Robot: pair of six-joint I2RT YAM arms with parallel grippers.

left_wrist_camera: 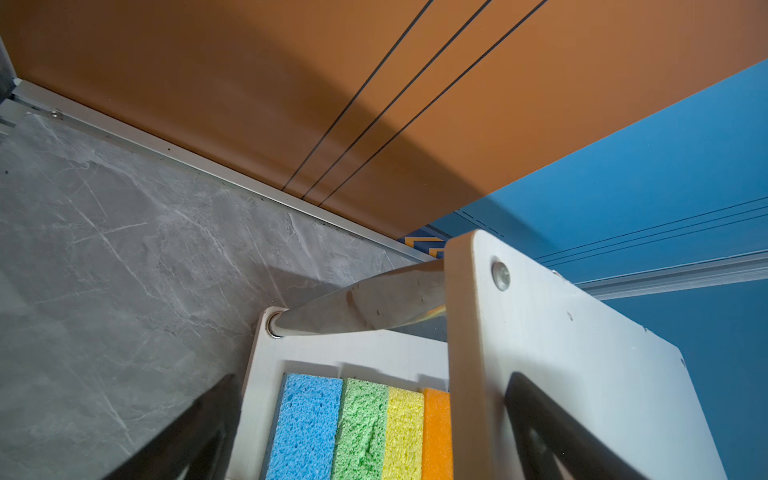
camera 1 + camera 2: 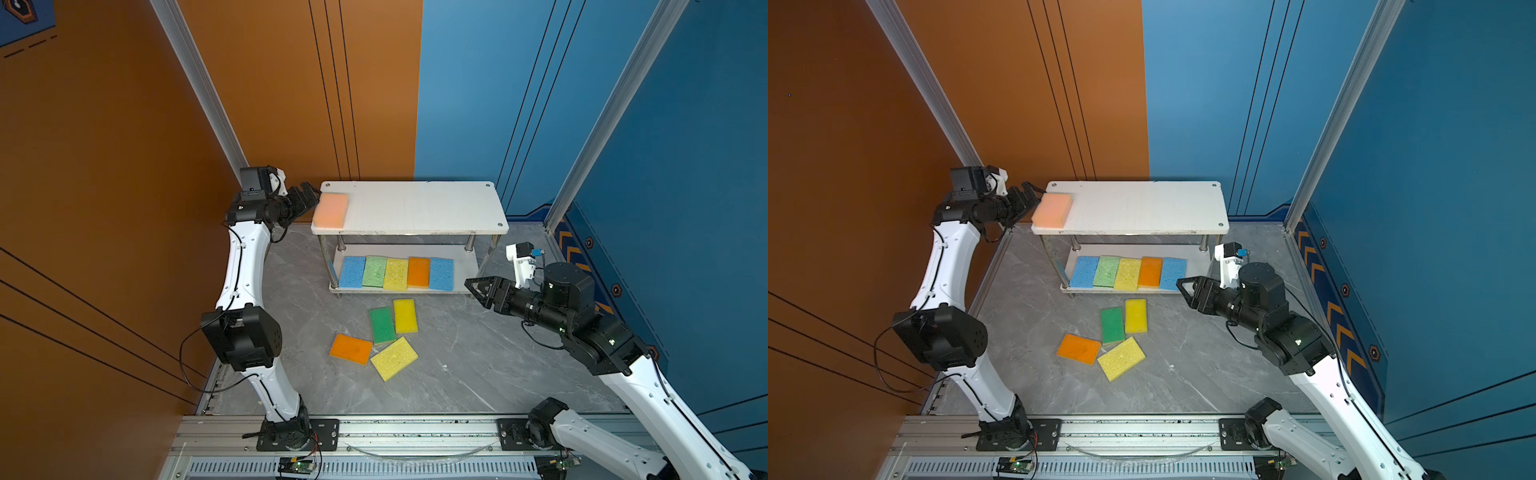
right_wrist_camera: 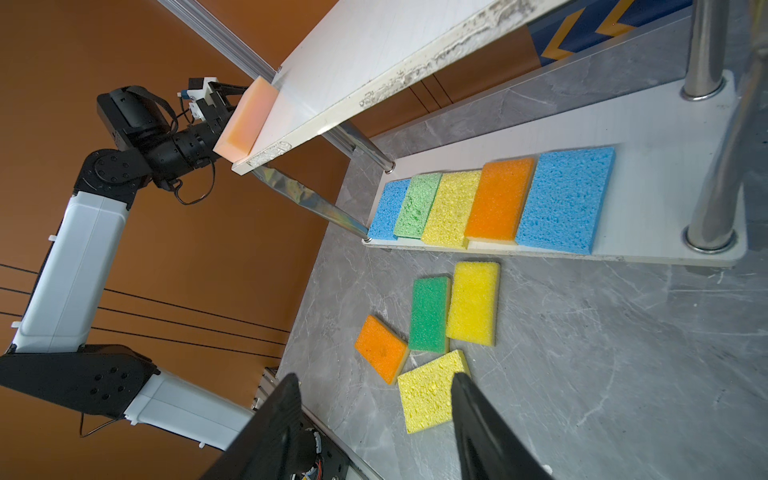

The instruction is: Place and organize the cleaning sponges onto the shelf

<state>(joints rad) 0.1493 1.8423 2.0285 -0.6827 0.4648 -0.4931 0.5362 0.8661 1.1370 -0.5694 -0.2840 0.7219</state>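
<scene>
Left hand (image 2: 309,202) and right hand (image 2: 474,293) both spread apart, empty: peach sponge (image 2: 331,210) lies at the shelf (image 2: 415,208) top-board end, probably starting row two.

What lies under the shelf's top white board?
On the lower white board, five flat sponges in a row: blue, light green, yellow, orange, blue. In both top views, the top board covers its rear.

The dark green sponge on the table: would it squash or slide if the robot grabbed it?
Probably squashy and light: the dark green sponge looks porous. Lying flat on the smooth table, it would likely slide, not tip, when pushed.
</scene>
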